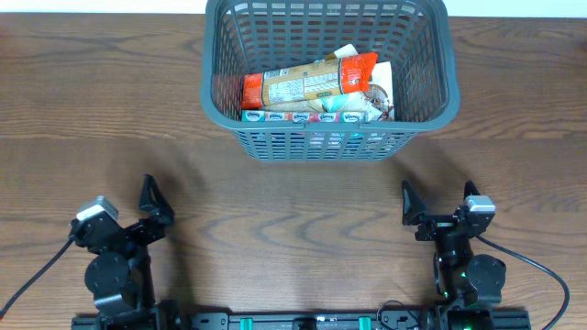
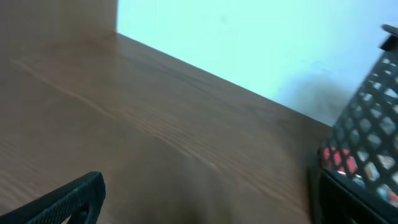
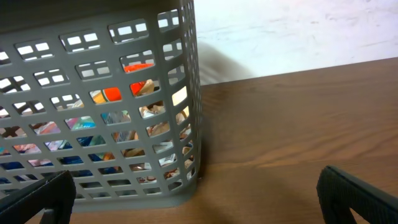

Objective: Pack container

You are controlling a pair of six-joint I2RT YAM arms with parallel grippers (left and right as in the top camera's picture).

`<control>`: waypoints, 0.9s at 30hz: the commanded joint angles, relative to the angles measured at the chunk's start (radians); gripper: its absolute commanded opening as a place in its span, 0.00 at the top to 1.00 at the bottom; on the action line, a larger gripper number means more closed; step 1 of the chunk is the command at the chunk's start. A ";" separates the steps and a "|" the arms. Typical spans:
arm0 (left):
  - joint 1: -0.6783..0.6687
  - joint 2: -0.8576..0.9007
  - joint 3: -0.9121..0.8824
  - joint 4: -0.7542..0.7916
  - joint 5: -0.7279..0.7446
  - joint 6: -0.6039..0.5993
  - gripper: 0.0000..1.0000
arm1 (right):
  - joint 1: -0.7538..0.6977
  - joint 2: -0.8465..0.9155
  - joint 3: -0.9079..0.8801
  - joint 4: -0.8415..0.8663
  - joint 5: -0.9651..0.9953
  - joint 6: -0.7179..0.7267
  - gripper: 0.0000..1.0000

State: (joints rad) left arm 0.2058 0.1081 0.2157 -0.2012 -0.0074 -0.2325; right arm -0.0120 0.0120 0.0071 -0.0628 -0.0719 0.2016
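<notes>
- The left gripper (image 1: 124, 206) hovers at about 8 o'clock above the tabletop (image 1: 293, 211), its fingers spread wide with nothing between them.
- The right gripper (image 1: 440, 197) sits at about 5 o'clock, also spread wide and holding nothing.
- Bare wood grain lies between both grippers and the container (image 1: 275, 142); neither gripper touches it.
- The container stands upright at 12 o'clock, by the tabletop's far edge.
- Inside it, a row of small packs (image 1: 312, 116) lines the near wall.
- A long packet (image 1: 307, 82) with orange ends lies across them, tilted up toward 2 o'clock.
- A white packet (image 1: 378, 84) shows at the 3 o'clock side, partly under the long one.
- In the right wrist view the container's near corner fills the 10 o'clock side, with orange, blue and pink showing through the slots.
- In the left wrist view only a blurred corner of the container shows at 3 o'clock, and a pale wall (image 2: 249, 37) rises beyond the tabletop's edge.
</notes>
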 commanded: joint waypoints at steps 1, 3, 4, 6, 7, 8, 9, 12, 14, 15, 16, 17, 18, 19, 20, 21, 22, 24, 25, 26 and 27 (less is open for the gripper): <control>-0.041 -0.032 -0.016 0.009 -0.028 0.002 0.01 | -0.008 -0.006 -0.002 -0.003 -0.007 -0.004 0.01; -0.061 -0.044 -0.027 0.010 -0.032 0.003 0.01 | -0.008 -0.006 -0.002 -0.003 -0.007 -0.004 0.01; -0.069 -0.048 -0.032 0.009 -0.035 0.003 0.01 | -0.008 -0.006 -0.002 -0.003 -0.007 -0.004 0.01; -0.087 -0.056 -0.049 0.010 -0.035 0.002 0.01 | -0.008 -0.006 -0.002 -0.003 -0.007 -0.004 0.01; -0.096 -0.060 -0.058 0.010 -0.035 0.002 0.01 | -0.008 -0.006 -0.002 -0.003 -0.007 -0.004 0.01; -0.104 -0.066 -0.069 0.009 -0.034 0.002 0.01 | -0.008 -0.006 -0.002 -0.003 -0.007 -0.004 0.01; -0.110 -0.071 -0.077 0.010 -0.034 0.002 0.01 | -0.008 -0.006 -0.002 -0.003 -0.007 -0.004 0.01; -0.121 -0.093 -0.098 0.011 -0.034 0.002 0.01 | -0.008 -0.005 -0.002 -0.003 -0.007 -0.004 0.01; -0.121 -0.107 -0.112 0.019 -0.034 0.001 0.01 | -0.008 -0.006 -0.002 -0.003 -0.007 -0.004 0.01; -0.121 -0.106 -0.119 0.033 -0.034 0.001 0.01 | -0.008 -0.006 -0.002 -0.003 -0.007 -0.004 0.01; -0.122 -0.106 -0.128 0.049 -0.030 -0.001 0.01 | -0.008 -0.006 -0.002 -0.003 -0.007 -0.004 0.01; -0.122 -0.106 -0.135 0.062 -0.030 -0.002 0.01 | -0.008 -0.006 -0.002 -0.003 -0.007 -0.004 0.01; -0.122 -0.106 -0.142 0.072 -0.030 -0.002 0.01 | -0.008 -0.006 -0.002 -0.003 -0.007 -0.004 0.01; -0.122 -0.106 -0.149 0.080 -0.030 -0.003 0.01 | -0.008 -0.006 -0.002 -0.003 -0.007 -0.004 0.01; -0.124 -0.106 -0.153 0.080 -0.030 -0.003 0.01 | -0.008 -0.006 -0.002 -0.003 -0.007 -0.004 0.01; -0.125 -0.106 -0.157 0.080 -0.030 -0.003 0.01 | -0.008 -0.006 -0.002 -0.003 -0.007 -0.004 0.01; -0.125 -0.106 -0.161 0.080 -0.030 -0.003 0.01 | -0.008 -0.006 -0.002 -0.003 -0.007 -0.004 0.01; -0.126 -0.106 -0.172 0.080 -0.029 -0.010 0.01 | -0.008 -0.006 -0.002 -0.003 -0.007 -0.004 0.01; -0.129 -0.106 -0.181 0.081 -0.029 -0.010 0.01 | -0.008 -0.006 -0.002 -0.003 -0.007 -0.004 0.01; -0.135 -0.106 -0.192 0.087 -0.029 -0.010 0.01 | -0.008 -0.006 -0.002 -0.003 -0.007 -0.004 0.01; -0.142 -0.106 -0.198 0.103 -0.030 -0.010 0.01 | -0.008 -0.005 -0.002 -0.003 -0.007 -0.004 0.01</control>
State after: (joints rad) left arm 0.0814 0.0101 0.0589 -0.1066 -0.0299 -0.2359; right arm -0.0120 0.0120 0.0071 -0.0628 -0.0719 0.2016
